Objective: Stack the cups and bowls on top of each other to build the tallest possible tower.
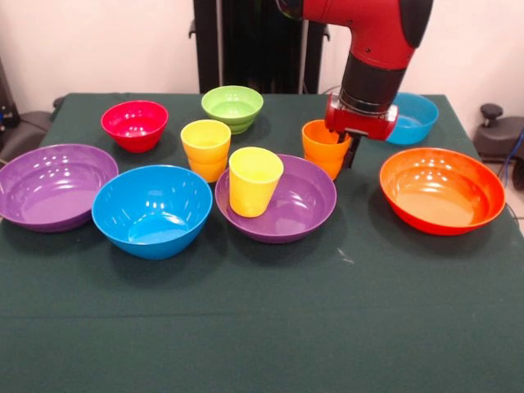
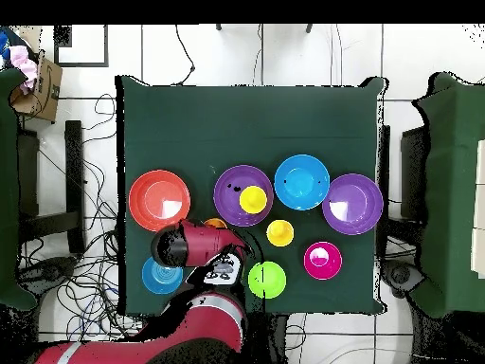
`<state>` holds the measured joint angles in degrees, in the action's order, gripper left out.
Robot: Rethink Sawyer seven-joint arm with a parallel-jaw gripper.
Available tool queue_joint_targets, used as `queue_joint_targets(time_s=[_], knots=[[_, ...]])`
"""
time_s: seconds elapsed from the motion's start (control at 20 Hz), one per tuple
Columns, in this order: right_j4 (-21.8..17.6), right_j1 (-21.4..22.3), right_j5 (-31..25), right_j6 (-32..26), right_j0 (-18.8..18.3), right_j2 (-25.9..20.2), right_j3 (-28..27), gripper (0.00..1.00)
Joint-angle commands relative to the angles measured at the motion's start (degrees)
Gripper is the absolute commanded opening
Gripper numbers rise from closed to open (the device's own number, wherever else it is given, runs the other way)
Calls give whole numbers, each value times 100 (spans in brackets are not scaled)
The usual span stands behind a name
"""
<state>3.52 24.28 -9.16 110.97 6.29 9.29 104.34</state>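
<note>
An orange cup (image 1: 322, 146) stands upright on the green cloth, just behind a large purple bowl (image 1: 307, 209). My gripper (image 1: 343, 154) is down at that cup's right rim. In the overhead view only a sliver of the orange cup (image 2: 215, 224) shows beside the arm (image 2: 189, 246). One yellow cup (image 1: 255, 180) stands inside the purple bowl (image 2: 235, 182). A second yellow cup (image 1: 205, 147) stands on the cloth to its left. No bowls are stacked.
Around them sit a large blue bowl (image 1: 152, 210), a second purple bowl (image 1: 51, 184), a large orange bowl (image 1: 442, 190), a small red bowl (image 1: 134, 124), a light green bowl (image 1: 232, 107) and a small blue bowl (image 1: 413, 117) behind the arm.
</note>
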Motion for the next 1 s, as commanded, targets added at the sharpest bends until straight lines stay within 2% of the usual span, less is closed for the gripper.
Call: queue_joint_targets(time_s=[0.05, 0.2, 0.35, 0.45, 0.6, 0.7, 0.9, 1.0], knots=[[119, -38, -1049, 539, 104, -401, -494, 0], [70, -4, -1011, 487, 20, -501, -444, 0], [60, 200, -1256, 519, 93, -409, -375, 0], [43, 93, -1155, 514, 67, -445, -433, 0], [-18, -535, -459, 472, -110, -659, -695, 0], [-31, -673, -265, 498, -133, -688, -727, 0], [18, -410, -629, 574, -26, -579, -574, 0], [20, -403, -640, 566, -38, -596, -569, 0]])
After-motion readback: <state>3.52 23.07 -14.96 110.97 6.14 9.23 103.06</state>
